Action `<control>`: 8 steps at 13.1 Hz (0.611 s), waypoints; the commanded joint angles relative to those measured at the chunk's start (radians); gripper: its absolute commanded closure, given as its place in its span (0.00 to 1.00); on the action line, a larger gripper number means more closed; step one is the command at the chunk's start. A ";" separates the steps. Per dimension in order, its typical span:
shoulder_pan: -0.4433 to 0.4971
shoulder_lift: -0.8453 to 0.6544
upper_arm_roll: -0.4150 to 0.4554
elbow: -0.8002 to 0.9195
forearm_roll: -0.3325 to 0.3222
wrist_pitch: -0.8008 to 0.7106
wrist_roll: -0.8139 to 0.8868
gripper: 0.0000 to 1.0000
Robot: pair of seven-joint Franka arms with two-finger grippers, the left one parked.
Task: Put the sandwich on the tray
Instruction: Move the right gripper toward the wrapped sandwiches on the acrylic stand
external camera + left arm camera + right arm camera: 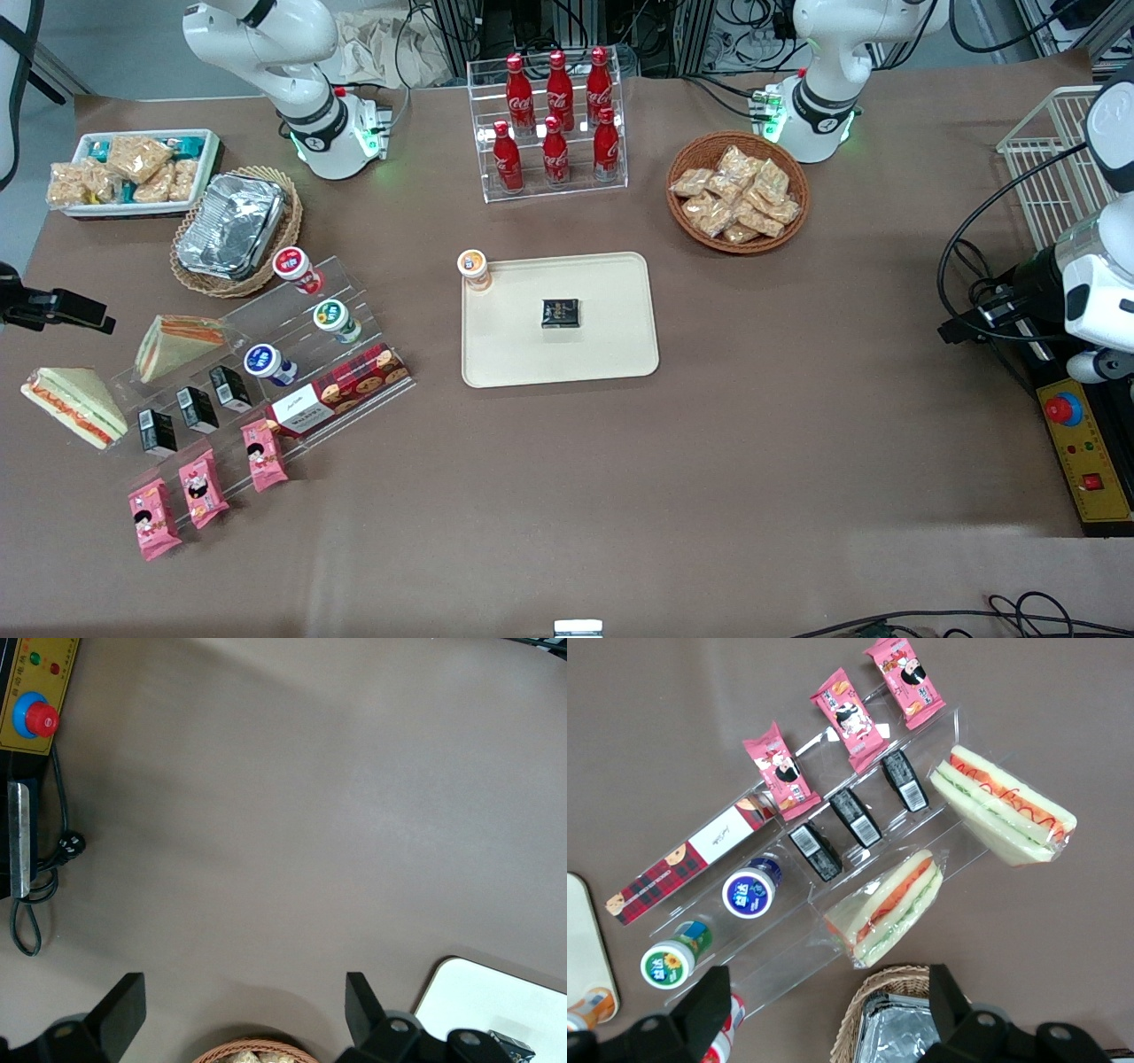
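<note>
The sandwich [75, 406], a wrapped wedge with thin red-orange and green stripes, lies on the table at the working arm's end, beside the clear stepped shelf [292, 354]; it also shows in the right wrist view [1005, 806]. The second wedge [182, 341] with broader orange filling rests on the shelf [890, 904]. The cream tray [620, 354] lies mid-table; its edge shows in the right wrist view [585, 939]. My gripper [824, 1014] is open and empty, high above the table, apart from both wedges.
The tray holds a small black packet [560, 313] and an orange-lidded cup [475, 268] at one corner. The shelf carries lidded cups, black packets, pink snack packs [199, 487] and a tartan box [341, 390]. A cola rack [554, 124] and snack basket [737, 192] stand farther from the front camera.
</note>
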 commanded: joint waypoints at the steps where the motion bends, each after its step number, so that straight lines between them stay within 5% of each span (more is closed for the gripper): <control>1: 0.004 -0.008 0.004 0.010 -0.020 -0.052 -0.016 0.01; 8: 0.003 0.001 0.001 0.011 -0.025 -0.008 -0.011 0.01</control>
